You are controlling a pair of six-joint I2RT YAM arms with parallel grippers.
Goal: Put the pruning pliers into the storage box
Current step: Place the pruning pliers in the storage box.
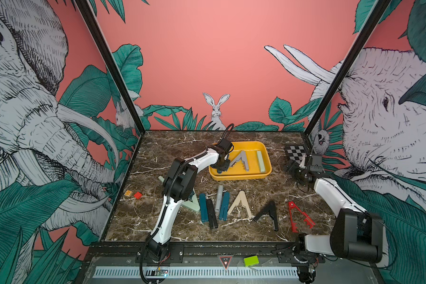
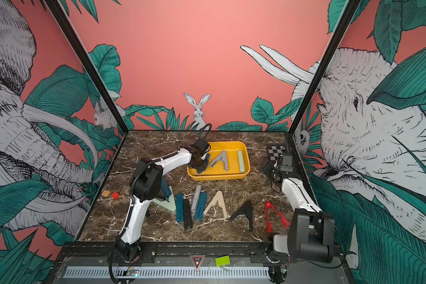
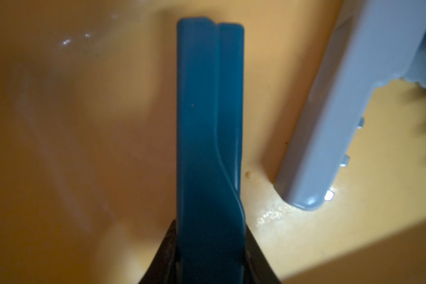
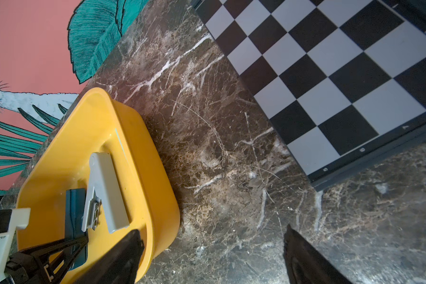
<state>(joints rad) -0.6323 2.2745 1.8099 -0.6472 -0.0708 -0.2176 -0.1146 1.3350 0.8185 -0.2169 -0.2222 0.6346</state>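
My left gripper reaches down into the yellow storage box and is shut on a folded dark teal pruning pliers, which stands just over the box floor. Beside it in the box lie open grey pliers and a pale mint folded pair. On the table in front lie several more: teal, black, beige V, black V, thin red. My right gripper hangs open over bare marble right of the box.
A black-and-white chequered board lies at the back right, close to my right gripper. Small orange and red blocks sit near the left wall. A mint V pair is partly hidden under my left arm.
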